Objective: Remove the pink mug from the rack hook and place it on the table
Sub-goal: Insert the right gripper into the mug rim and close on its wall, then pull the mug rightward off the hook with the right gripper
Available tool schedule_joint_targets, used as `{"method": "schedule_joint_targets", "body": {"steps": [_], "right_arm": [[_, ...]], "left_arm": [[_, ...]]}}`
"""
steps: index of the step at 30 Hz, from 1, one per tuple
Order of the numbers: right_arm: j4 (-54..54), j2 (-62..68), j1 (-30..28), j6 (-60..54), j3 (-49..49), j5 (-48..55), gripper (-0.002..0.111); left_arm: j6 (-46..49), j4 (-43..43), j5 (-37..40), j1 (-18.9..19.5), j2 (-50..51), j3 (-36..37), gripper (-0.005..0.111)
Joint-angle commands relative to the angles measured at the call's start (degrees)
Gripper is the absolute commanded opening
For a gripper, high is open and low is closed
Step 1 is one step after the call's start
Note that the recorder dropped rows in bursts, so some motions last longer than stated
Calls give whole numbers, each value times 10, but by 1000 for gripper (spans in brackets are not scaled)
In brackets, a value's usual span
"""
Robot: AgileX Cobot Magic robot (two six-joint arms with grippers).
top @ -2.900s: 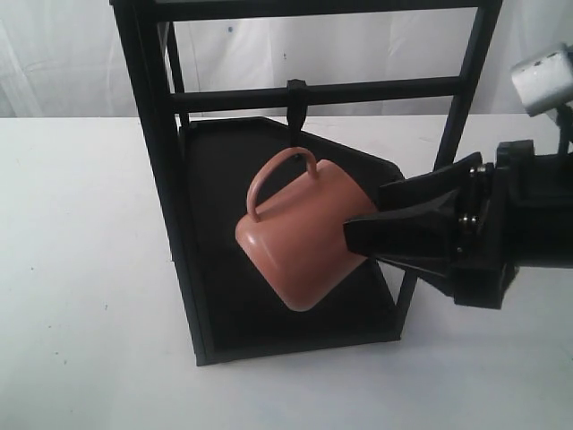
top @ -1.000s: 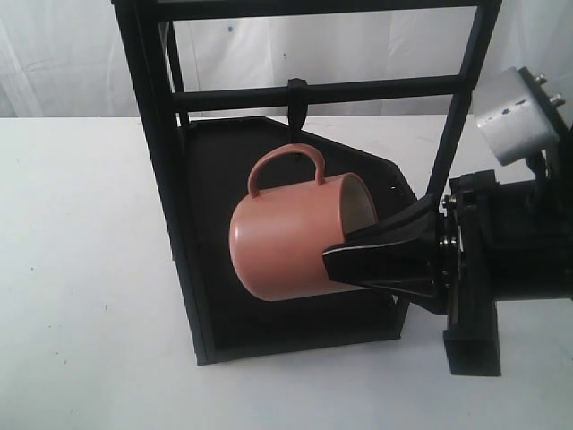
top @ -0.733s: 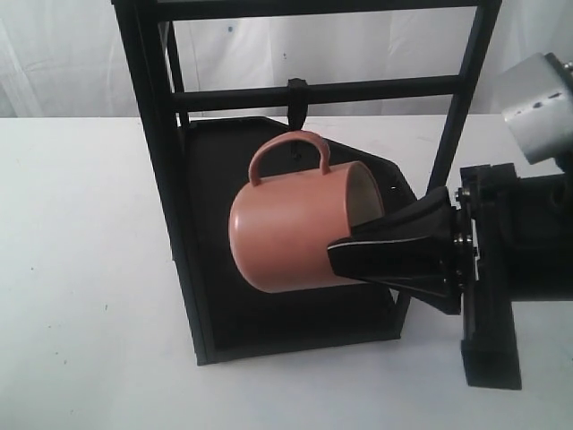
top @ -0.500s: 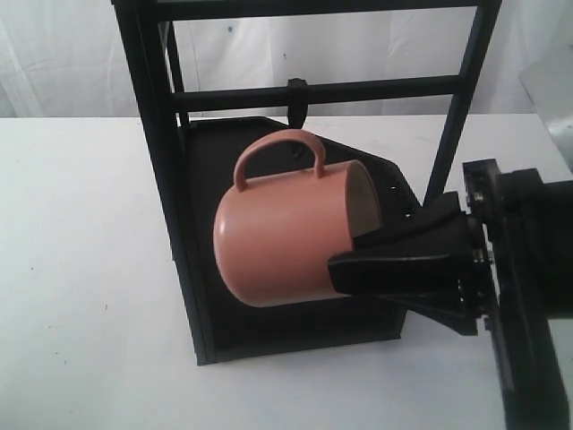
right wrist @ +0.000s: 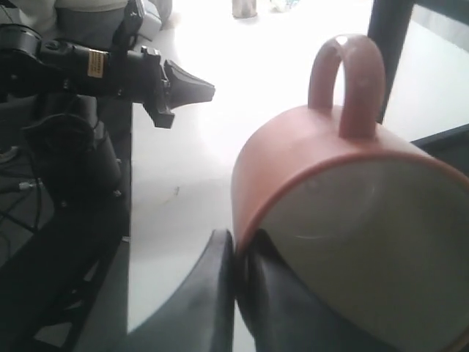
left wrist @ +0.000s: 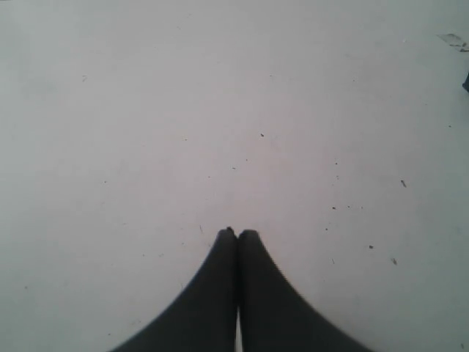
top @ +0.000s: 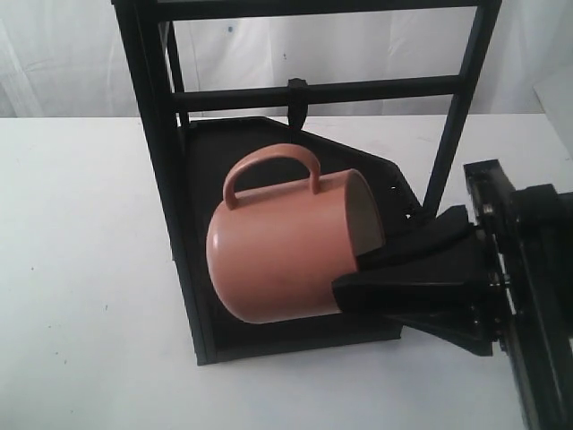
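The pink mug (top: 277, 240) lies on its side in the air in front of the rack (top: 159, 179), handle up and cream mouth towards the right. My right gripper (top: 354, 276) is shut on its rim, one finger inside and one outside. The handle (top: 269, 163) sits below and left of the rack hook (top: 297, 100), clear of it. In the right wrist view the mug (right wrist: 344, 220) fills much of the right half, with the gripper (right wrist: 238, 243) pinching its rim. My left gripper (left wrist: 238, 233) is shut and empty over the white table (left wrist: 220, 110).
The rack's dark lower shelf (top: 224, 152) lies behind the mug, and its right post (top: 452, 134) stands close to my right arm. White table (top: 81, 269) spreads left of the rack. The left arm (right wrist: 146, 70) shows far off in the right wrist view.
The mug went from hanging tilted on the hook to level. It then moved left, down and nearer the exterior camera in my right gripper, and its handle came off the hook.
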Motion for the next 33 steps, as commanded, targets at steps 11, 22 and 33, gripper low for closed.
{"method": "schedule_joint_targets", "body": {"steps": [11,22,33], "right_arm": [[-103,-142,0,59,64,-208,0],[-241,-150,0,335,35,-110,0],[-371,-150,0,583,-175,0,0]], "left_arm": [[2,-2,0,-3,-2,1,0],[2,-2,0,-3,-2,1,0],[2,-2,0,-3,-2,1,0]]}}
